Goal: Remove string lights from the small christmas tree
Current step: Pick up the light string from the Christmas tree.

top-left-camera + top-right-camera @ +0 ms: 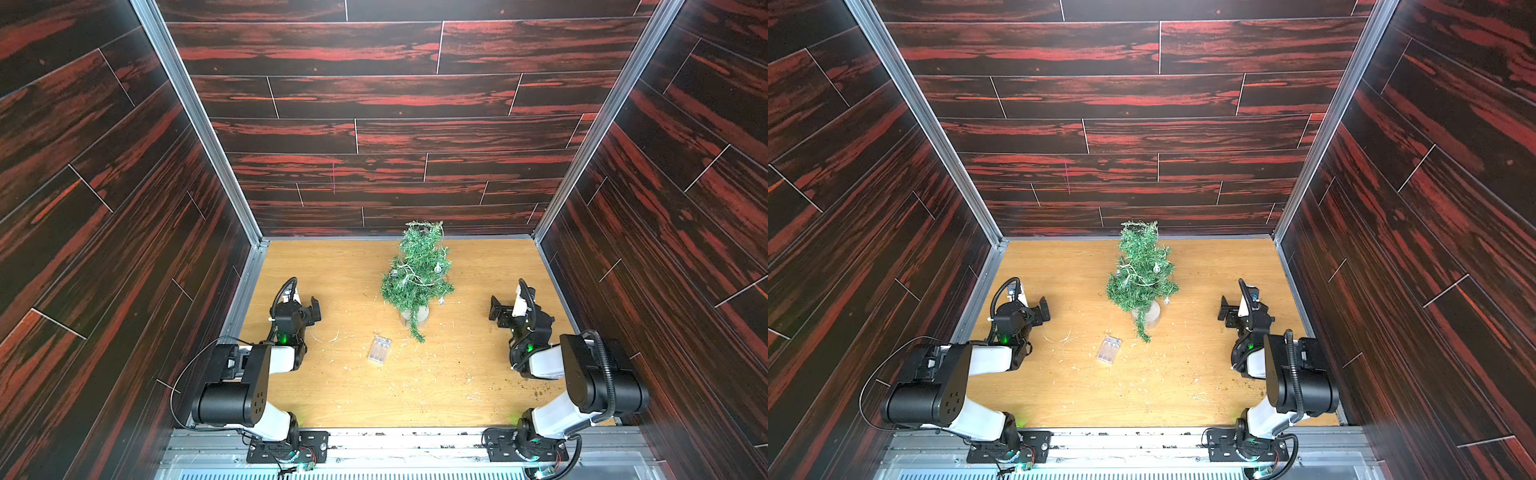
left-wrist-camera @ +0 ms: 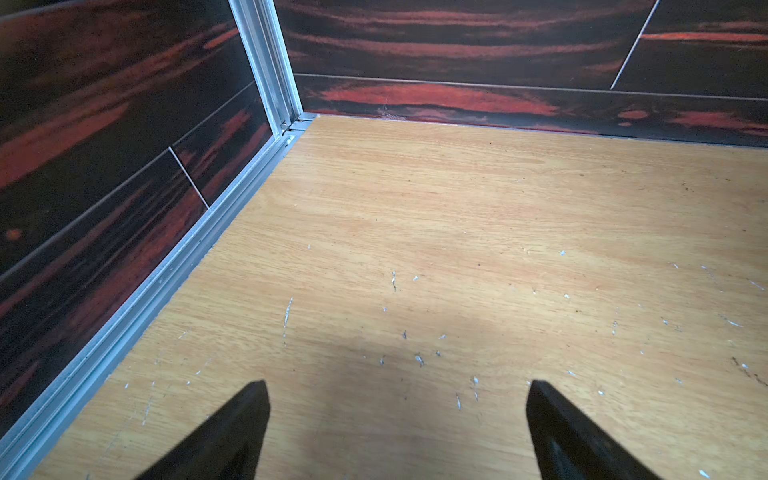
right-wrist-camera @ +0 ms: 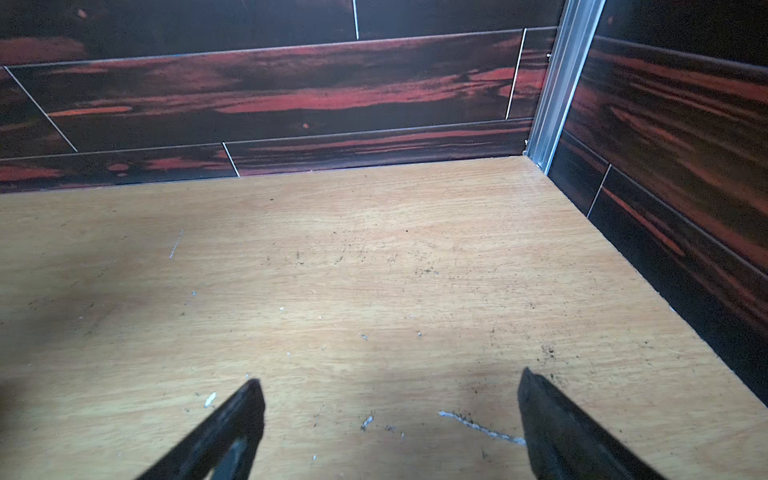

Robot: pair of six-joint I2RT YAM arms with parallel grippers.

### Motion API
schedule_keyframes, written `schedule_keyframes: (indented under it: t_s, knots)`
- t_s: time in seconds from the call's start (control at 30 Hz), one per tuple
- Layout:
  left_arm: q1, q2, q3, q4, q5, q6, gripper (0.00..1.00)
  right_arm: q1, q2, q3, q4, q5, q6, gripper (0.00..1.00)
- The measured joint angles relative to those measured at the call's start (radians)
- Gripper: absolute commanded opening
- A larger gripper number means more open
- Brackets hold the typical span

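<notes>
String lights (image 1: 411, 277): pale wire with clear bulbs, wound round the small christmas tree (image 1: 424, 245), which stands upright at centre frame near the back wall in both top views. The clear battery box (image 1: 379, 351) lies loose on the tabletop (image 1: 469, 386), lower left of the tree.

Left pincer (image 2: 397, 388), right pincer (image 3: 388, 384): both wide and empty, at mid-left and mid-right, well apart from the tree.

Step, as judged: approach. Steady the base (image 1: 1152, 312) with one pincer and lift loops from the top down; a tug would likely topple the tree.

Tabletop: light wood, strewn with pale scraps (image 2: 419, 359).

Room: dark red-streaked wall panels (image 1: 374, 137).
</notes>
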Motion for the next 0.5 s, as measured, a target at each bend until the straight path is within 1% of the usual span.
schedule_keyframes:
  t_s: [0.23, 0.33, 0.4, 0.5]
  knots:
    - [0.0, 0.0, 0.0, 0.001, 0.0, 0.0, 1.0, 0.001, 0.0, -0.001, 0.002, 0.003, 0.0, 0.99]
    - [-0.003, -0.013, -0.009, 0.008, -0.004, 0.004, 1.0, 0.018, -0.002, -0.036, 0.061, 0.051, -0.001, 0.98]
    - [-0.022, -0.077, -0.006, -0.073, -0.028, 0.005, 1.0, 0.046, -0.014, -0.1, 0.133, 0.107, -0.002, 0.99]
    - [-0.056, -0.245, 0.079, -0.331, -0.042, -0.053, 1.0, 0.1, -0.039, -0.207, 0.253, 0.196, -0.019, 0.98]
